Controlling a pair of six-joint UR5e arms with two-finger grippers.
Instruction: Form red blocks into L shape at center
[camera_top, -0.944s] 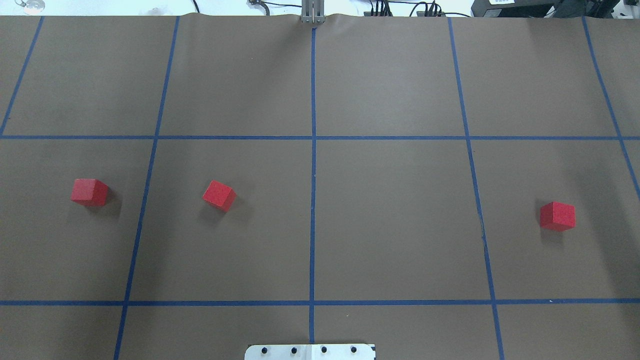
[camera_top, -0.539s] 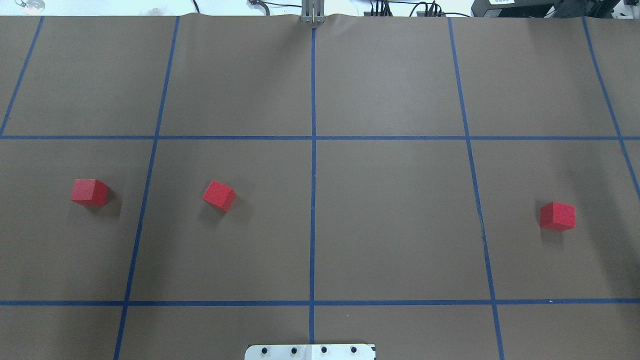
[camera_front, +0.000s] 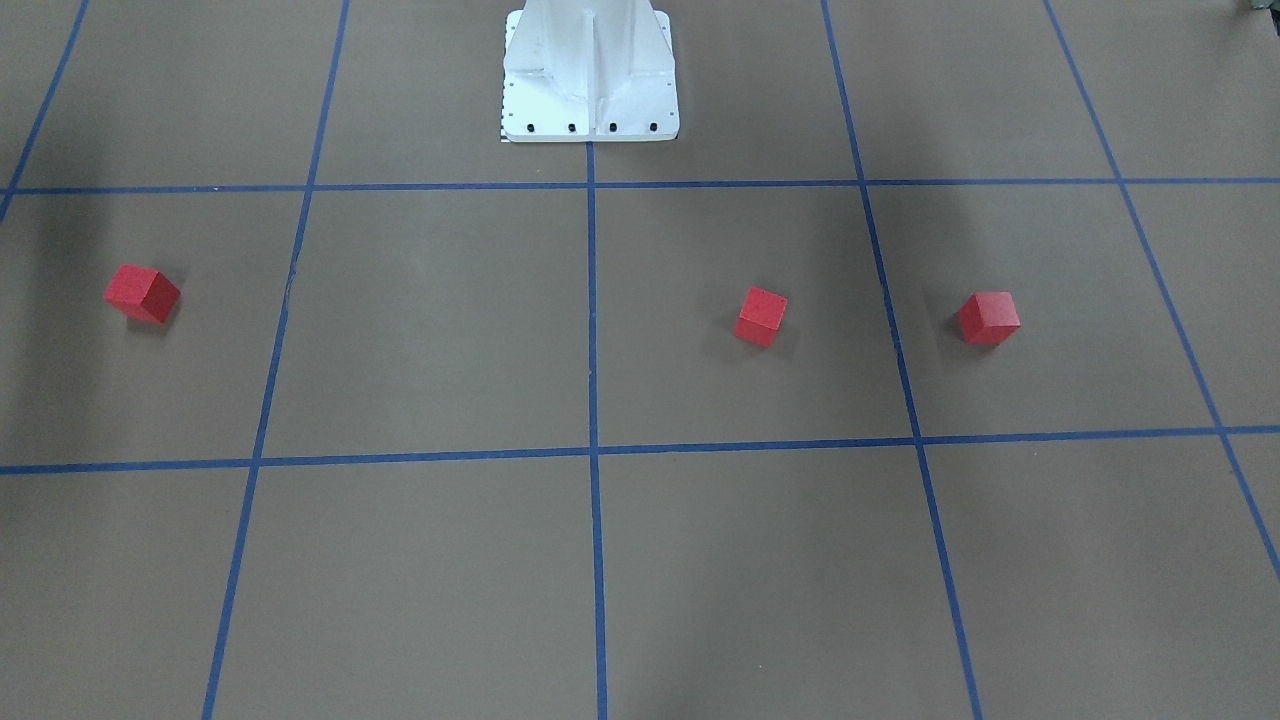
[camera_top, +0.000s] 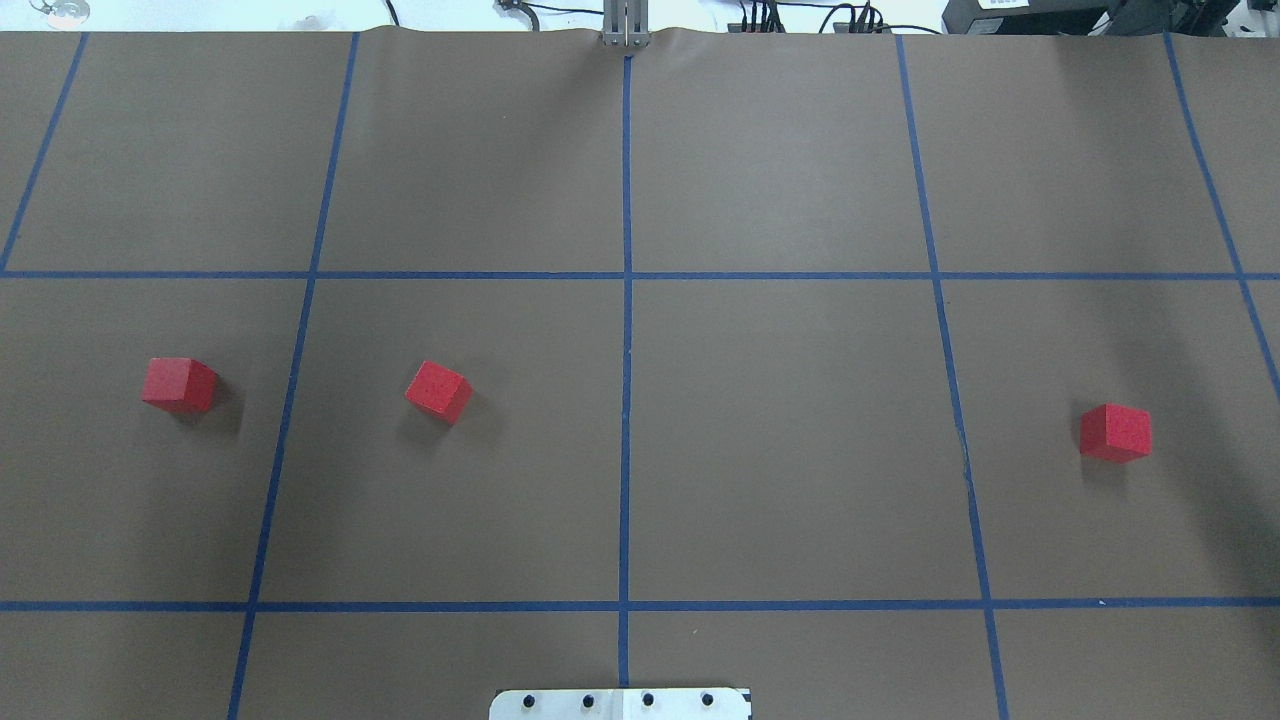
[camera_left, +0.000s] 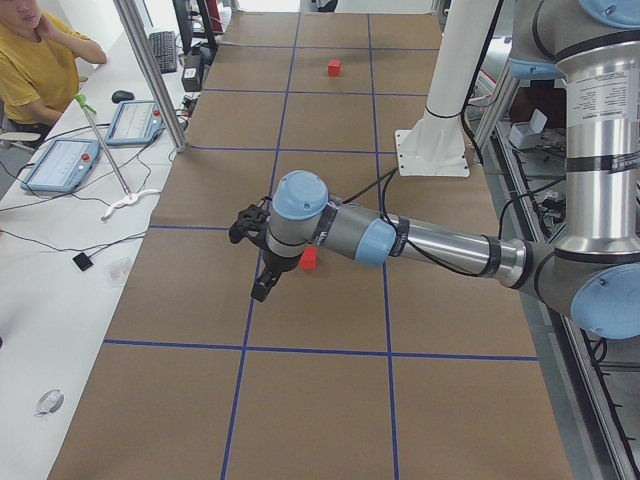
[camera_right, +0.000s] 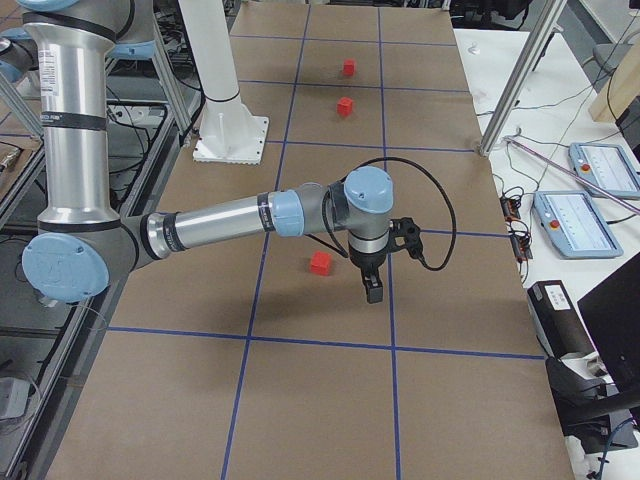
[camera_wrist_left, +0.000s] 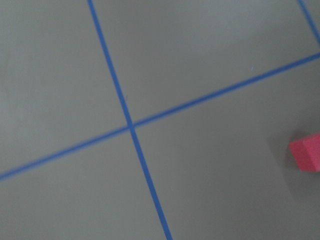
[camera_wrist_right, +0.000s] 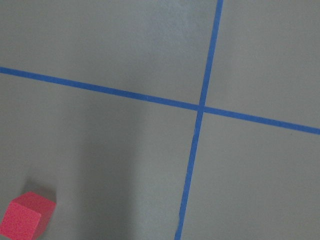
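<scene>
— Brown-paper desk, front view: where are the red blocks?
— All off the centre line — two on the robot's left of it, one well apart on its right.
— Overhead?
— Same three spots as a second ago; the L isn't started.
— Side views?
— The left gripper hangs near one of the left pair, the right gripper near the lone block. Open or closed — cannot tell.

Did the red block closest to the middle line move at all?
No. The red block nearest the middle sits in the same spot in the overhead view, just as far left of the centre blue line as before.
</scene>
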